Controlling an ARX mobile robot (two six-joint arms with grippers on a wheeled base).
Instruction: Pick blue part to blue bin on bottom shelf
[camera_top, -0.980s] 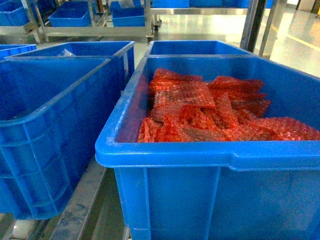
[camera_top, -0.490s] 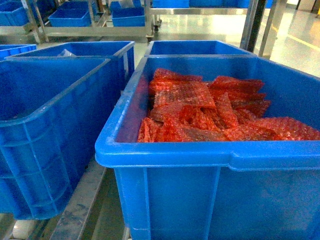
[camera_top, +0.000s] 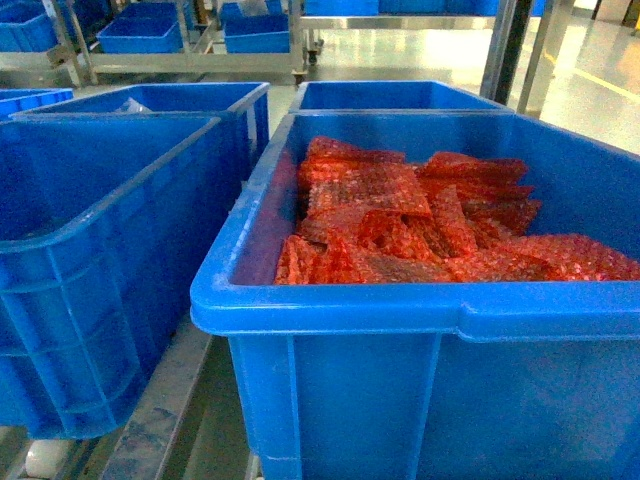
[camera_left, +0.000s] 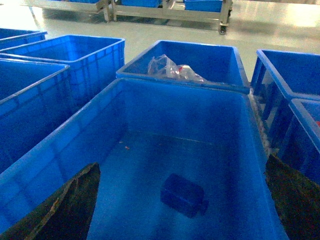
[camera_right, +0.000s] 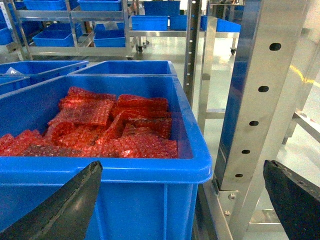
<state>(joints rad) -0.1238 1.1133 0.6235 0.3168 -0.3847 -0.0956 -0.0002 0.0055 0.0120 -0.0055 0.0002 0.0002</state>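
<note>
The blue part (camera_left: 182, 195), a small dark blue block, lies on the floor of a deep blue bin (camera_left: 107, 130) in the left wrist view. My left gripper (camera_left: 182, 162) hangs open above this bin, its two dark fingers (camera_left: 65, 210) spread wide on either side of the part and not touching it. In the head view this same bin (camera_top: 100, 250) stands at the left, with the part hidden by its wall. My right gripper (camera_right: 182, 164) is open and holds nothing, in front of the neighbouring bin (camera_right: 150, 170). Neither gripper appears in the head view.
The right-hand bin (camera_top: 330, 310) holds several red bubble-wrap bags (camera_top: 400, 220). Behind the left bin, another bin (camera_left: 225, 65) contains a clear plastic bag (camera_left: 172, 69). A metal rack post (camera_right: 260, 90) rises right of the red-bag bin. More blue bins sit on racks (camera_top: 160, 35) behind.
</note>
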